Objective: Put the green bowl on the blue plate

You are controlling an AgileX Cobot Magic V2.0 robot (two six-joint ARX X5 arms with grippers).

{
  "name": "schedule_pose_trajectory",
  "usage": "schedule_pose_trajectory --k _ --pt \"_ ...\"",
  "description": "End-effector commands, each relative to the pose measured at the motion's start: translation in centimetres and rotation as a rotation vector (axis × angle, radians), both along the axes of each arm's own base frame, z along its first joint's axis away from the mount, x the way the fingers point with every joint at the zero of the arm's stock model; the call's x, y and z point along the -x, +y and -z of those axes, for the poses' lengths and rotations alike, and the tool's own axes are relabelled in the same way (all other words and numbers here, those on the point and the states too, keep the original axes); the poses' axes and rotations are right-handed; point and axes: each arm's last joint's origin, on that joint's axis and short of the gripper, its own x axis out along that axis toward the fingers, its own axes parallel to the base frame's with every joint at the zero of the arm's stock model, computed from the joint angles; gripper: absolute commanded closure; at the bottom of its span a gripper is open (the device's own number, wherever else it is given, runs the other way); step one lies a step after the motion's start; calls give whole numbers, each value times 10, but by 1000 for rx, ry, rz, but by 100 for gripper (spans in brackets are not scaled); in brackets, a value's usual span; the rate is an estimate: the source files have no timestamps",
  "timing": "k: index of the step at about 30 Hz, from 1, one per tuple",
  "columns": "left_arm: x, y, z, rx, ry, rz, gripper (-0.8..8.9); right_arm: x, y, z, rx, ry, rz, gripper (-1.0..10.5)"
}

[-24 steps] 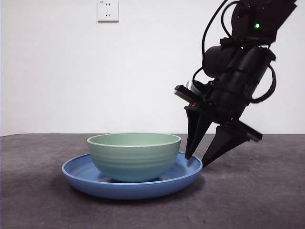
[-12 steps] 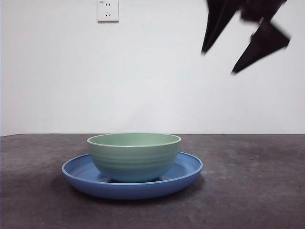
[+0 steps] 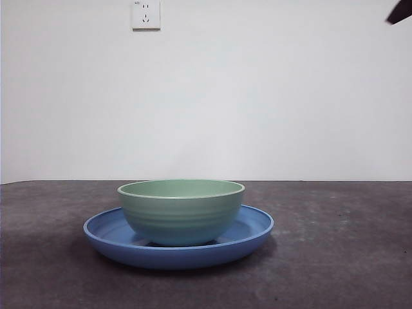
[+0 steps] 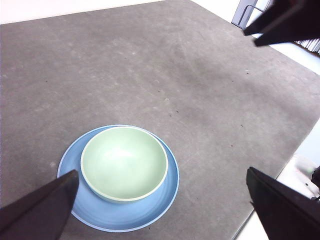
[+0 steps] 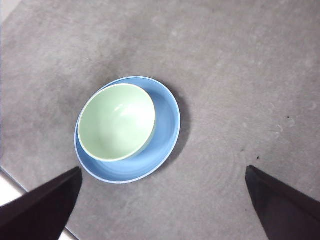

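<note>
I see the green bowl (image 3: 181, 211) sitting upright inside the blue plate (image 3: 254, 226), its base on the plate's floor and blue rim showing all around it. From my left wrist camera the bowl (image 4: 124, 162) sits a little off the plate's middle, leaving a wider crescent of the plate (image 4: 170, 186) bare on one side. My right wrist camera shows the same: the bowl (image 5: 116, 121) crowds one side of the plate (image 5: 167, 120), with the wider blue band opposite. The pair rests on the grey counter (image 3: 335, 244), well in from its far edge in the front view and near one edge of the counter (image 5: 40, 165) in the right wrist view. My left gripper (image 4: 167, 202) hangs high above the counter, its fingers spread wide and released, nothing between them. My right gripper (image 5: 165, 200) is likewise high up, fingers parted and gripping nothing. In the front view only a black tip (image 3: 400, 11) shows at the top right corner, and I cannot tell which arm it belongs to. A white wall socket (image 3: 145, 14) sits on the wall behind.
</note>
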Motion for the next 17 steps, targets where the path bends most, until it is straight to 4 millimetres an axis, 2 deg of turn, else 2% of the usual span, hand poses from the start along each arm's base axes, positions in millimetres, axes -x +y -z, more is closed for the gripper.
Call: schedule_pose_trajectory --k 1,5,11,17 --pt "0 -1 -3 8 -6 2 219 17 -5 6 -1 -75 -30 419" --pt "0 -1 -3 8 -6 2 219 39 -12 23 -24 -145 -41 419" --pt "0 -1 -3 8 -6 2 219 59 -20 39 -49 -194 -37 419" --pt "0 -1 -3 8 -6 2 219 66 -23 37 -67 -236 -35 420"
